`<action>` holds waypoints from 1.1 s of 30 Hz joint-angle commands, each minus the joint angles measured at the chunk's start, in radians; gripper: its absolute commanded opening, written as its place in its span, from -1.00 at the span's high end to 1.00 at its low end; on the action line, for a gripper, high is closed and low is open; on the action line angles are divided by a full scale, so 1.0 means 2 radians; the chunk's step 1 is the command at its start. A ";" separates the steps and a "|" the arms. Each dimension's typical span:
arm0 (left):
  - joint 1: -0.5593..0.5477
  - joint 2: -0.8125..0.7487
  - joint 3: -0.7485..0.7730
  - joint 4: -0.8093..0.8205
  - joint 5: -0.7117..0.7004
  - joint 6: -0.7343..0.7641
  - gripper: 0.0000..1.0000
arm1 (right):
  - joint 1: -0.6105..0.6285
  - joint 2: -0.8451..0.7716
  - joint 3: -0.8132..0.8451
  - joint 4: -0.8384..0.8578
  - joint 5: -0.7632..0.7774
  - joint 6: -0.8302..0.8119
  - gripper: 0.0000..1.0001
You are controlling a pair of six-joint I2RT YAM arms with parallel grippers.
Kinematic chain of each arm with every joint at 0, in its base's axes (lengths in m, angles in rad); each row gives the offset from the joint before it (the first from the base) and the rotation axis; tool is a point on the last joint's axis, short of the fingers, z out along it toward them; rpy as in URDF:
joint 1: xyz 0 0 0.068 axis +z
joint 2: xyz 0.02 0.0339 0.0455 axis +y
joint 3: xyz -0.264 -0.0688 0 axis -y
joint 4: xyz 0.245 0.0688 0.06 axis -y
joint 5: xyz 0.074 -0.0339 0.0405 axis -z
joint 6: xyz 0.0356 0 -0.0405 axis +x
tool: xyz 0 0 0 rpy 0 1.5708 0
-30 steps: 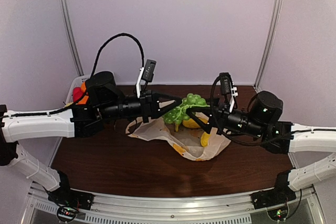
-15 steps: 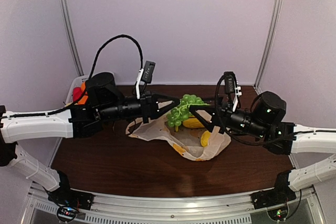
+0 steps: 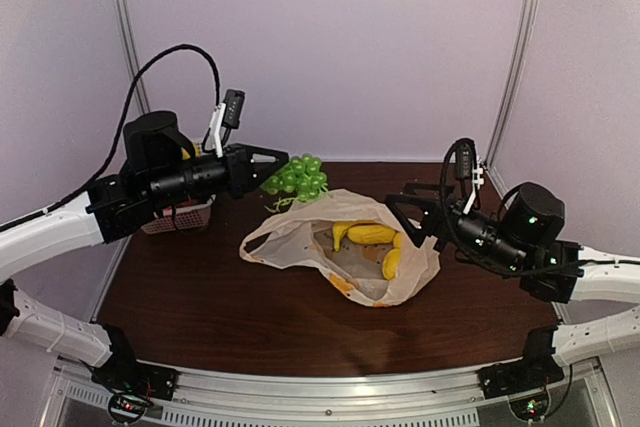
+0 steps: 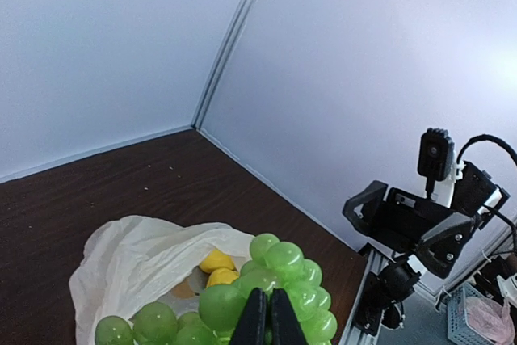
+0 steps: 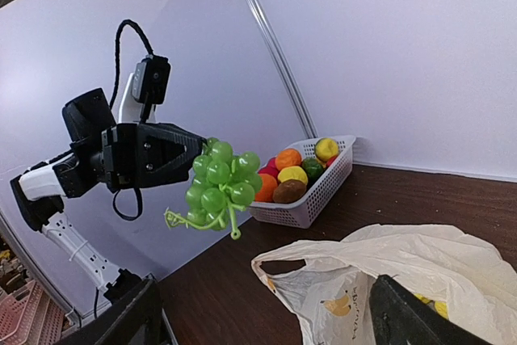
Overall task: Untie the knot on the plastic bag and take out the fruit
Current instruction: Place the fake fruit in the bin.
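The plastic bag (image 3: 340, 257) lies crumpled on the dark wooden surface (image 3: 220, 307) with its mouth gaping toward the camera above, and no knot can be made out in its folds from any view. Inside it the bananas (image 3: 362, 233) and a yellow oval piece (image 3: 391, 264) show through the opening. The cream film covers whatever lies deeper, and a brownish patch between the two is too dim to name. The bunch of green grapes (image 3: 297, 176) hangs in the air beyond the bag's far left edge, clear of the plastic. The left fingers (image 4: 268, 317) are clenched on it among the stems. From the left wrist only the finger tips show, pressed together, and the lower grapes are cut off by the bottom of that picture. The right fingers (image 5: 408, 317) stand spread wide with nothing between them, just off the bag's right side. In the right wrist view they appear only as two dark shapes at the bottom corners, their tips in frame. A white slotted basket (image 5: 319, 191) sits well to the left of the bag against the back wall. From above it is mostly hidden behind the left arm, while the right wrist view shows it holding orange, yellow, green, red and brown pieces. The bag's small orange-yellow printed marks are visible but too small to read.
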State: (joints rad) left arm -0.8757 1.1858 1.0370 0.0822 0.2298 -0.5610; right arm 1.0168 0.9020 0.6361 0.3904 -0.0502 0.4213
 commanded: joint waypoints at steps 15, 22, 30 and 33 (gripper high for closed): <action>0.283 0.041 0.116 -0.152 0.011 0.118 1.00 | 0.001 -0.026 -0.022 -0.026 0.047 0.005 -0.79; 0.362 0.125 0.148 -0.116 0.015 0.112 1.00 | 0.001 -0.028 -0.024 -0.030 0.051 0.006 -0.80; 0.381 0.231 0.197 -0.066 -0.045 0.091 1.00 | 0.000 -0.022 -0.026 -0.022 0.048 0.009 -0.80; 0.387 0.269 0.226 -0.059 -0.063 0.084 1.00 | 0.000 -0.021 -0.029 -0.018 0.046 0.014 -0.80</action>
State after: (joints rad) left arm -0.1265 1.6516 1.4078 -0.1387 0.1745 -0.3660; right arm 1.0168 0.8581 0.6006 0.3443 0.0349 0.4301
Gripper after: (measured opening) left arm 0.010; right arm 0.899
